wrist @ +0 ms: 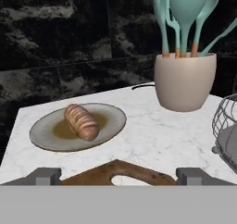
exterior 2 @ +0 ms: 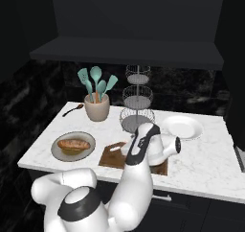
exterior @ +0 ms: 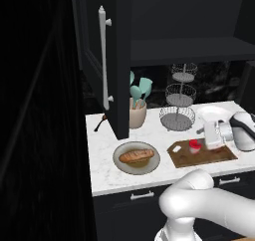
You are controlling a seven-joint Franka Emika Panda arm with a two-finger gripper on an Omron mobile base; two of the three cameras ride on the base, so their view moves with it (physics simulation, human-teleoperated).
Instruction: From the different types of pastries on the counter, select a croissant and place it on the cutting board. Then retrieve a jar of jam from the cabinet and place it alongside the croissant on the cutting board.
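Note:
The red jar of jam (exterior: 194, 146) stands upright on the dark wooden cutting board (exterior: 204, 157), near its handle-hole end. Just to its right and slightly above it is my gripper (exterior: 203, 137), whose fingers point left along the counter (exterior: 105, 171). In the hand view the gripper (wrist: 119, 176) is open; its fingertips (wrist: 44, 176) stand wide apart over the board's handle end (wrist: 139, 173), with nothing between them. The long loaf (exterior: 136, 156) (wrist: 81, 121) lies on a round grey plate (exterior: 122, 166). The croissant is hidden. The cabinet door (exterior: 115, 60) hangs open.
A crock of teal utensils (exterior: 137, 113) (wrist: 184, 79) and a tiered wire stand (exterior: 178, 100) (exterior 2: 138, 101) stand behind the board. A white plate (exterior 2: 182, 127) lies at the back right, and a dark spoon (exterior 2: 72, 111) at the back left. The open door juts over the counter's left part.

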